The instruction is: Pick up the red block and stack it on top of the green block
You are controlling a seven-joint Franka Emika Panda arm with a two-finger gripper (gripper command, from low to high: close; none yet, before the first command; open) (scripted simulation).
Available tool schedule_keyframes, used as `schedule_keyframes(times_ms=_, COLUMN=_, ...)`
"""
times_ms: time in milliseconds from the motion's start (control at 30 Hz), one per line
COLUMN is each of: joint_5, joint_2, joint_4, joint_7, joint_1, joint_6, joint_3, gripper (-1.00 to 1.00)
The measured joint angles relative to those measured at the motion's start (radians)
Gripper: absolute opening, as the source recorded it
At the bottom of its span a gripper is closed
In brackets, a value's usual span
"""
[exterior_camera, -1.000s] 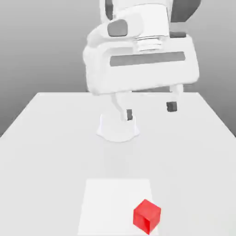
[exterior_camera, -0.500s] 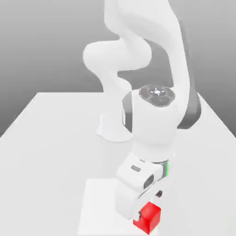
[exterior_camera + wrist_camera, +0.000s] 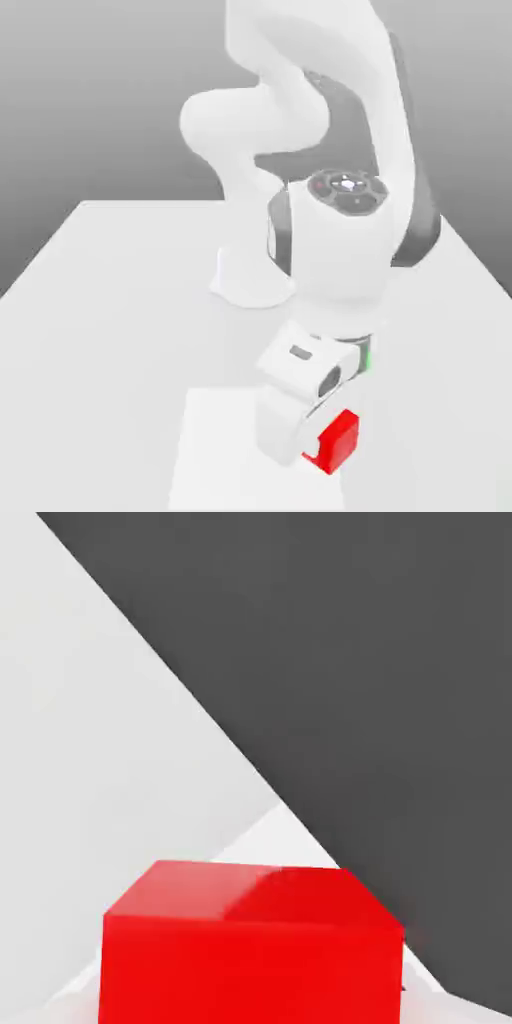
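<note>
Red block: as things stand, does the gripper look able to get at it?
Probably yes. The hand has nothing between it and the red block, which sits right against the gripper over the pale square patch on the table.

Lighting: bright, even, diffuse render; backdrop grades dark to pale grey. Shadows: faint beneath the white arm (image 3: 330, 250). Glare: soft sheen atop the red block (image 3: 250, 942). Blur: none.

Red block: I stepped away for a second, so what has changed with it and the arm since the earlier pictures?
The arm swung down from above the table to the red block. The pincer closed on the block, which has shifted and turned slightly. The white mat under it stayed put.
</note>
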Motion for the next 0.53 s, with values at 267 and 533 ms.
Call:
schedule_keyframes(times_ms=267, joint_5=-0.052, joint_2=0.120, joint_4=0.287, joint_7=0.143, joint_1=0.183, joint_6=-0.167, joint_3=0.112, gripper=-1.00)
schedule_keyframes(times_ms=533, joint_5=-0.068, joint_2=0.261, joint_4=0.337, joint_7=0.171, joint_1=0.223, joint_6=-0.075, joint_3=0.112, gripper=1.00)
